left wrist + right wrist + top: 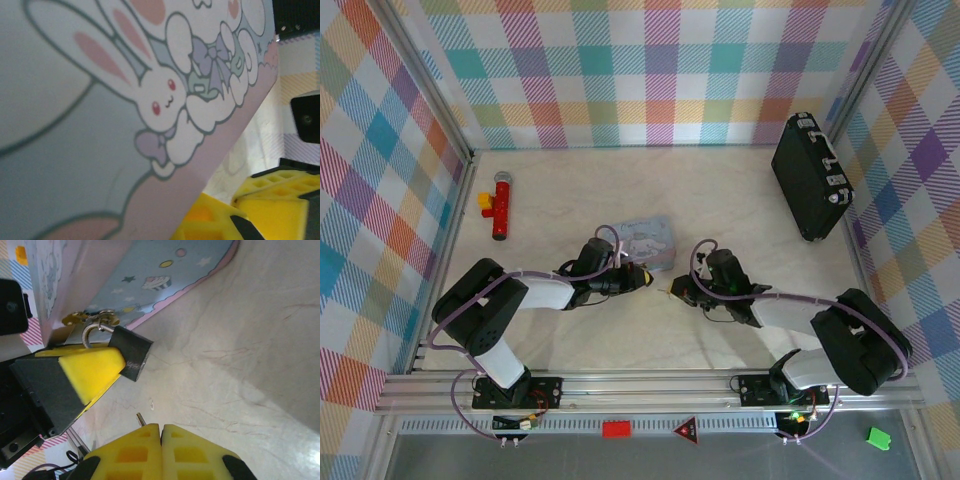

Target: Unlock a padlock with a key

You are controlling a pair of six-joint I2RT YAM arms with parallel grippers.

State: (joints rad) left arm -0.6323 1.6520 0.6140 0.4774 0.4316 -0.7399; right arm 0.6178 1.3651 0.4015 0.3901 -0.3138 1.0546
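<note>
Evidently the padlock [131,351] hangs by its silvery shackle from the gold clasp of the pale blue box [150,275], with its dark body tilted. In the right wrist view we see a yellow finger [92,369] of the left gripper [642,277] lying flat against the lock's body. Its partner is hidden behind the lock, so we read the jaws as clamped on the padlock. Facing it, just apart from the lock, the right gripper [161,426] has its two yellow fingers pressed together. The thin metal tip of the key [140,418] pokes out beside them and points up towards the lock without touching it. From above, we see both grippers meeting near the middle of the pale marbled table [740,210], at the near edge of the box. A black case [810,175] stands at the far right. A red cylinder [501,210] with a yellow piece lies at the far left, well apart from the arms.
</note>
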